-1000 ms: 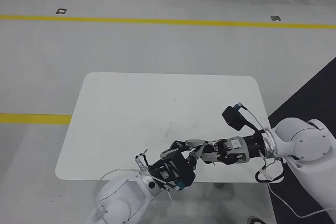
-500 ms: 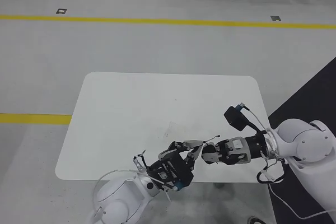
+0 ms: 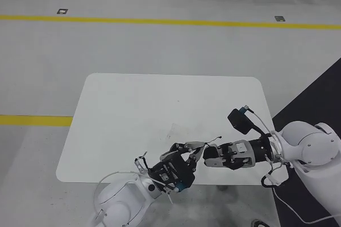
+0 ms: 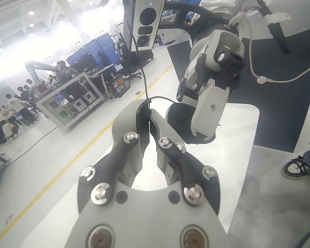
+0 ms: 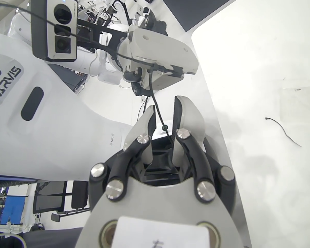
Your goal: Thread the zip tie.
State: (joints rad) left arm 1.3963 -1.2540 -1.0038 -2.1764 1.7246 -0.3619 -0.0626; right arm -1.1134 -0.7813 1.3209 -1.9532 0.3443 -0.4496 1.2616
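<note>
One zip tie [image 5: 159, 110]: left tool [image 4: 147, 109] pinches it, end between spread right tool [image 5: 164, 103].

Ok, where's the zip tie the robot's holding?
The zip tie is pinched in the left gripper over the table's near edge, and it runs on between the right gripper's open fingers.

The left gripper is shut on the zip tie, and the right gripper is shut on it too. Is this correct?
No. The right gripper is open: the right wrist view shows its fingers apart, with the zip tie passing between them. The left gripper is indeed shut on the tie.
</note>
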